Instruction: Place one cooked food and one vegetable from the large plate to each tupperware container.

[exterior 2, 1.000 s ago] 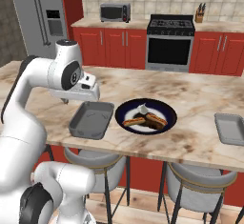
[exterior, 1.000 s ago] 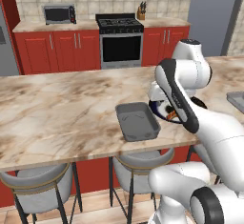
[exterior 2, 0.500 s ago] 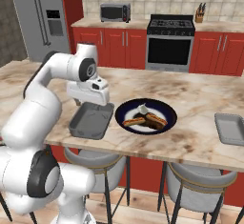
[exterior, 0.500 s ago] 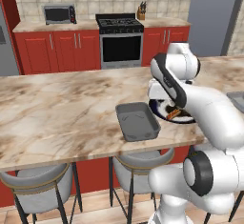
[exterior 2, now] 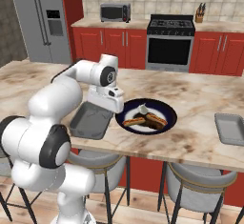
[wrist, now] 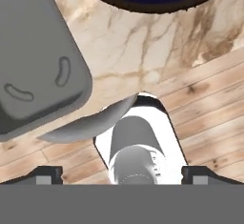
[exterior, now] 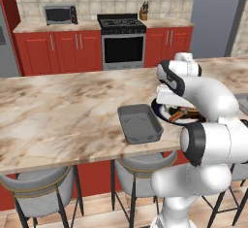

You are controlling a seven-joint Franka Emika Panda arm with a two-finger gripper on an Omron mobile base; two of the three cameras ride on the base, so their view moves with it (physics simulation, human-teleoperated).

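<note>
End effector [wrist: 122,170] spread wide and empty, hanging above the near edge of the marble desk [exterior: 58,110] between tub [exterior 2: 90,120] and plate [exterior 2: 167,114], fingertips [wrist: 47,173] far apart at the bottom of the hand view. Plate at mid-desk, just right of the near tub, carrying browned food [exterior 2: 143,119] and a pale piece [exterior 2: 143,108]. Second tub [exterior 2: 231,128] well apart at the right end of the desk; both tubs bare inside.
</note>
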